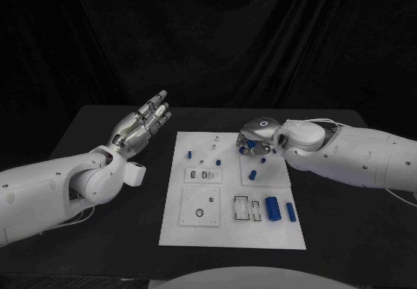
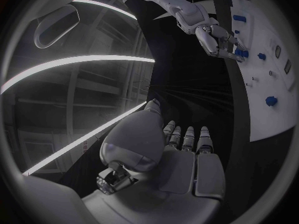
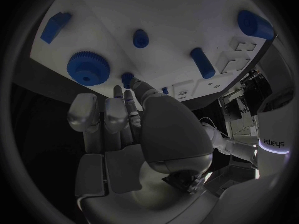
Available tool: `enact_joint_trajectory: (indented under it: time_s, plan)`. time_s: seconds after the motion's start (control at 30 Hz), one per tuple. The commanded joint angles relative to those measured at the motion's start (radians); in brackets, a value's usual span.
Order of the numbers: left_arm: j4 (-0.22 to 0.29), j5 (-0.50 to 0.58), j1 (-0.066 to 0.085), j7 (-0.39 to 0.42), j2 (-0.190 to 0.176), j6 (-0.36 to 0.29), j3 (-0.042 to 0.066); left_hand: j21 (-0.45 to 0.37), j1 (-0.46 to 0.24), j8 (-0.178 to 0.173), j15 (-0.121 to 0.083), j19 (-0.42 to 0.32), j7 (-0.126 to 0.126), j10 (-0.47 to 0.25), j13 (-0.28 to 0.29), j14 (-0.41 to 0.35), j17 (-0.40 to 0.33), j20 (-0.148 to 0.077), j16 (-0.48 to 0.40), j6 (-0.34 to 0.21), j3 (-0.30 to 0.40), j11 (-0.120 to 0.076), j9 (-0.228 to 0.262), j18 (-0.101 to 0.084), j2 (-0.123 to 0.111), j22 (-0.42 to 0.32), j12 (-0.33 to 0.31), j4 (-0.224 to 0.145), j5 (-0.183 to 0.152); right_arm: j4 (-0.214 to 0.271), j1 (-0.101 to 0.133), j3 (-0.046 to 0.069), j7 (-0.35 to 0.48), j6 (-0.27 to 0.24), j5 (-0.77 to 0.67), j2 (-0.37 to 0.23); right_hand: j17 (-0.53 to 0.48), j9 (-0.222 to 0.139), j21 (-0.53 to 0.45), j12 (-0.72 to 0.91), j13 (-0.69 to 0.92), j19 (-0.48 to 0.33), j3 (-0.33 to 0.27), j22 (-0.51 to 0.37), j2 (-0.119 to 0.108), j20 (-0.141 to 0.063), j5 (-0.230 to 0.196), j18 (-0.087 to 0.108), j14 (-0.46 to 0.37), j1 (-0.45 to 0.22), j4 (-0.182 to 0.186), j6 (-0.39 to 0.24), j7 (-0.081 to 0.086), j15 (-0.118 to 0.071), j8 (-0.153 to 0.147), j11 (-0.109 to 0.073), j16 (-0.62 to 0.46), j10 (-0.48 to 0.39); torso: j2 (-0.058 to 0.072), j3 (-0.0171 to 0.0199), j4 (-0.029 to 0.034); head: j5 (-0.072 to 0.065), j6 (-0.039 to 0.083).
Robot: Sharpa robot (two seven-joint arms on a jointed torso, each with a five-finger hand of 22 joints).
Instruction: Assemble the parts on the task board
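Left hand (image 1: 143, 123) hovered off the board's (image 1: 230, 232) left edge, fingers straight, holding nothing. Right hand (image 1: 255, 139) over the far right corner, fingertips (image 3: 127, 92) near a blue gear (image 3: 87, 68); grip unclear.

I can't tell if right robot hand (image 1: 257, 137) holds anything; it hides parts beneath. Task board (image 1: 228, 232) pegs clear enough to ID.

The word "Sharpa" stands upside down on the white arm segment (image 3: 274, 142) in the right wrist view.
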Motion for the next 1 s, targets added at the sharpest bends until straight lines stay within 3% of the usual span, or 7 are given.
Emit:
enact_joint_trajectory:
  time_s: [0.03,0.3,0.67,0.8,0.9,1.0]
  plan:
    - [0.0,-0.002,0.002,0.068,0.003,0.017,0.001,-0.006,0.009,0.005,0.007,0.001,0.002,-0.002,-0.002,0.0,-0.001,0.006,-0.004,0.008,0.008,0.008,0.001,0.006,0.002,-0.002,-0.003,0.001,0.006,-0.005,-0.005,0.001,0.01,-0.013,-0.009,0.002,0.0,0.004,0.005,0.001,-0.001,-0.001,0.023,0.006,-0.016,-0.004,-0.007,-0.007,0.0,0.002,0.005,0.028,0.004,-0.005,0.01,-0.004,0.002,0.024,-0.001,-0.0006,0.0001,0.0,-0.002]
    - [-0.004,-0.002,0.002,0.064,0.006,0.022,0.001,-0.006,0.013,0.008,0.014,0.001,0.006,-0.002,-0.002,0.0,-0.001,0.014,-0.004,0.022,0.011,0.011,0.003,0.007,0.003,-0.002,-0.003,0.0,0.011,-0.015,-0.011,0.001,0.026,-0.027,-0.009,0.006,-0.018,0.024,0.002,0.007,0.0,-0.002,0.086,0.016,-0.022,-0.017,-0.024,-0.007,-0.002,0.023,0.008,0.124,0.017,-0.017,0.039,-0.021,-0.01,0.11,-0.004,-0.001,0.0005,0.001,-0.007]
    - [-0.004,-0.002,0.002,0.059,0.005,0.025,0.001,-0.006,0.019,0.011,0.02,0.001,0.012,-0.002,-0.002,0.0,-0.001,0.02,-0.004,0.032,0.016,0.017,0.004,0.007,0.002,-0.002,-0.003,-0.002,0.021,-0.025,-0.014,0.001,0.042,-0.047,-0.009,0.008,-0.024,0.033,0.011,0.004,-0.001,0.007,0.109,0.034,-0.023,-0.012,-0.026,-0.011,0.002,0.041,-0.002,0.163,0.021,-0.01,0.047,-0.023,-0.013,0.155,-0.005,-0.0017,0.0025,0.001,-0.007]
    - [-0.002,-0.002,0.002,0.058,0.002,0.024,0.001,-0.006,0.024,0.012,0.022,0.001,0.013,-0.002,-0.002,0.0,-0.001,0.023,-0.004,0.035,0.018,0.018,0.004,0.008,0.001,-0.002,-0.003,-0.003,0.029,-0.017,-0.014,0.001,0.04,-0.071,-0.009,0.002,-0.024,0.036,0.014,0.003,-0.001,0.01,0.109,0.041,-0.027,-0.012,-0.024,-0.012,0.004,0.039,-0.001,0.172,0.021,-0.011,0.049,-0.023,-0.013,0.164,-0.006,-0.0027,0.002,0.009,-0.007]
    - [-0.001,-0.002,0.002,0.056,0.0,0.024,0.001,-0.006,0.026,0.012,0.023,0.001,0.014,-0.002,-0.002,0.0,-0.001,0.024,-0.004,0.036,0.019,0.019,0.004,0.008,0.001,-0.002,-0.003,-0.004,0.031,-0.007,-0.009,0.005,0.035,-0.091,-0.009,-0.002,-0.023,0.037,0.019,0.003,-0.001,0.014,0.109,0.048,-0.03,-0.011,-0.023,-0.014,0.006,0.037,0.0,0.178,0.02,-0.009,0.05,-0.025,-0.012,0.171,-0.007,-0.0027,0.0031,0.011,-0.005]
    - [0.0,-0.002,0.002,0.055,-0.002,0.023,0.001,-0.006,0.027,0.013,0.024,0.001,0.014,-0.002,-0.002,0.0,-0.001,0.024,-0.004,0.037,0.019,0.019,0.004,0.008,0.001,-0.002,-0.003,-0.004,0.032,0.002,0.013,0.009,0.03,-0.108,-0.009,0.003,-0.019,0.039,0.025,0.002,-0.001,0.019,0.11,0.056,-0.031,-0.01,-0.021,-0.016,0.009,0.037,0.0,0.184,0.02,-0.007,0.051,-0.026,-0.01,0.178,-0.005,-0.0017,0.0057,0.012,0.003]
